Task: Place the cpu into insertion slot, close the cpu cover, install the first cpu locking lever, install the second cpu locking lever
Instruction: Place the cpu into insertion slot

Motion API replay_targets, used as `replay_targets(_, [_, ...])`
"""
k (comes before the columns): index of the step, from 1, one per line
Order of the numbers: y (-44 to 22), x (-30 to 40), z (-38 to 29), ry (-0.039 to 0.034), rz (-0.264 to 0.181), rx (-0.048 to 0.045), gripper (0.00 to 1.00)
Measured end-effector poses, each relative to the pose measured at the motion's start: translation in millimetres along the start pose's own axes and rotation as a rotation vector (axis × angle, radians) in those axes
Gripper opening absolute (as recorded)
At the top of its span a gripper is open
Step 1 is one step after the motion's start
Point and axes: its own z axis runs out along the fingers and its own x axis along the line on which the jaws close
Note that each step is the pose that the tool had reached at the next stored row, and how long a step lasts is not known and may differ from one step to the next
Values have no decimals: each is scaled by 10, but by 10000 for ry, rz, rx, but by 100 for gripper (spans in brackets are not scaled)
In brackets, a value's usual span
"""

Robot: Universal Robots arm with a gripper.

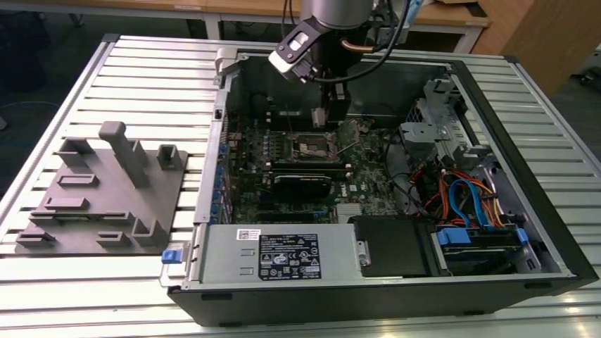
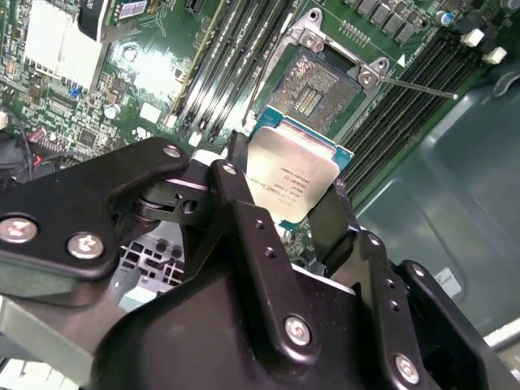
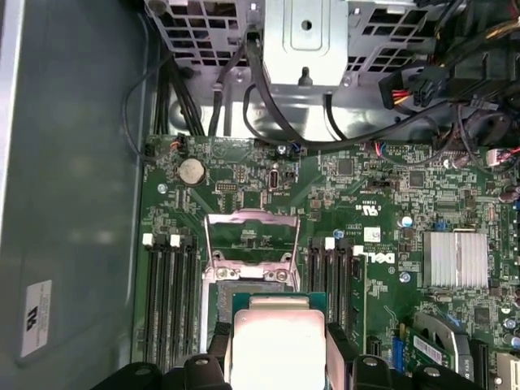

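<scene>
**Desk:** Where is the cpu (image 2: 292, 175)?

**Photographer:** Clamped by two opposite edges in the jaws of the gripper (image 1: 330, 120), metal top facing both wrist views; it hangs above the insertion slot (image 3: 248, 276), near but apart, not seated; the cpu cover (image 3: 248, 217) stands raised, leaving the socket bare.

**Desk:** And around it?

**Photographer:** The green motherboard (image 3: 366, 195); black memory slots (image 3: 171, 292) on either side; all inside an open computer case (image 1: 376, 303) on the slatted counter (image 1: 141, 63).

**Desk:** What does a clean placement take?

**Photographer:** By my reading, squaring the chip's edges to the socket rim; keeping it level; descending straight; any tilt or sideways slide risks the contacts; release only once it lies flat.
</scene>
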Motion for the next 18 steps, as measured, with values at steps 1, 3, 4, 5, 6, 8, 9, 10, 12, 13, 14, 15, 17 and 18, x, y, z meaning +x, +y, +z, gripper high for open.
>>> replay_targets(1, [-6, 6, 17, -37, -3, -1, 54])
replay_targets(3, [-23, 15, 52, -77, -5, 1, 54])
replay_targets(4, [-31, 19, 69, -83, -5, 1, 54])
replay_targets(5, [-38, 23, 87, -86, -6, 1, 54])
replay_targets(6, [-45, 26, 104, -87, -5, 1, 54])
replay_targets(8, [-57, 32, 141, -89, -6, 1, 54])
replay_targets(9, [-63, 34, 159, -90, -5, 0, 54])
replay_targets(10, [-68, 37, 176, -94, -6, 0, 54])
replay_targets(12, [-78, 45, 210, -103, -7, 0, 54])
replay_targets(13, [-82, 48, 226, -107, -7, 1, 54])
replay_targets(14, [-85, 51, 241, -110, -7, 1, 54])
replay_targets(15, [-88, 53, 258, -110, -7, 1, 54])
replay_targets(17, [-91, 57, 284, -111, -8, 0, 54])
replay_targets(18, [-92, 57, 294, -113, -8, 1, 54])
